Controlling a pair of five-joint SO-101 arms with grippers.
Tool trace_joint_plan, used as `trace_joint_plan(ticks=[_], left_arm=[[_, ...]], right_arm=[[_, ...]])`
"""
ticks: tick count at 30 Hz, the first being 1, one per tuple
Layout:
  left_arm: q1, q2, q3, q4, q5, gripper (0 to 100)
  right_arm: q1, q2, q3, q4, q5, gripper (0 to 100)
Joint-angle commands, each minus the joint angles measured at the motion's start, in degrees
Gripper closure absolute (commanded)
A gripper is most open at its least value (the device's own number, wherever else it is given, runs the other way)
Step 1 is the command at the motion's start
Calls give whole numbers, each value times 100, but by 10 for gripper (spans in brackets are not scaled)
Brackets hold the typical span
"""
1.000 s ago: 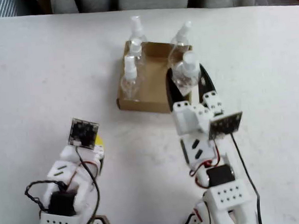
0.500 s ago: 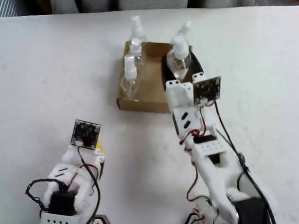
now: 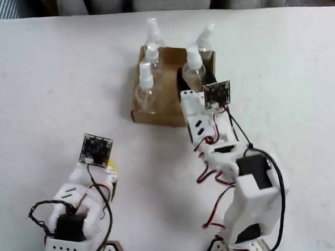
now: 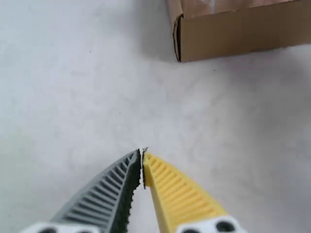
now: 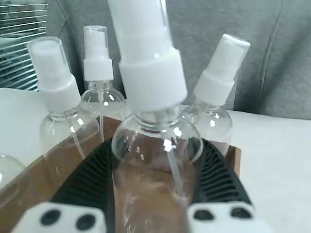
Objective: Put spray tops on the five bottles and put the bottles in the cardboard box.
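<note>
A clear plastic spray bottle (image 5: 155, 165) is held in the right gripper (image 3: 195, 78) above the brown cardboard box's (image 3: 155, 113) right side; four other bottles (image 3: 146, 87) are set left of and behind it.

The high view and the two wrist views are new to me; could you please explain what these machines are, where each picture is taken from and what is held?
These are two robot arms, a left arm and a right arm, at a white table. The high view looks down on both from a fixed camera. Each wrist view comes from a camera on one arm, looking along its tool. On the table lies an open cardboard box. The right tool is shut on a clear bottle with a white spray top, holding it upright at the box. Four other topped bottles stand at the box, at least some inside it. The left tool, grey and yellow, is shut on nothing above bare table.
</note>
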Motion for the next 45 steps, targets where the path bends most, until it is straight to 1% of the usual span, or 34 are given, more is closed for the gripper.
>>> trace_joint_plan(ticks=[1, 16, 23, 36, 40, 45], left_arm=[[-22, -66, -18, 0, -53, 976], [-31, -66, -18, 9, -53, 976], [-31, -57, -18, 9, -53, 976], [-31, -57, -9, 9, -53, 976], [-31, -57, -9, 9, -53, 976], [-31, -57, -9, 9, -53, 976]], right_arm=[[84, 303, -431, -207, -9, 981], [84, 409, -475, -145, 9, 981], [119, 409, -686, 549, 9, 981], [101, 418, -686, 593, 9, 980], [92, 541, -774, 848, 26, 980], [-40, 769, -809, 822, 686, 980]])
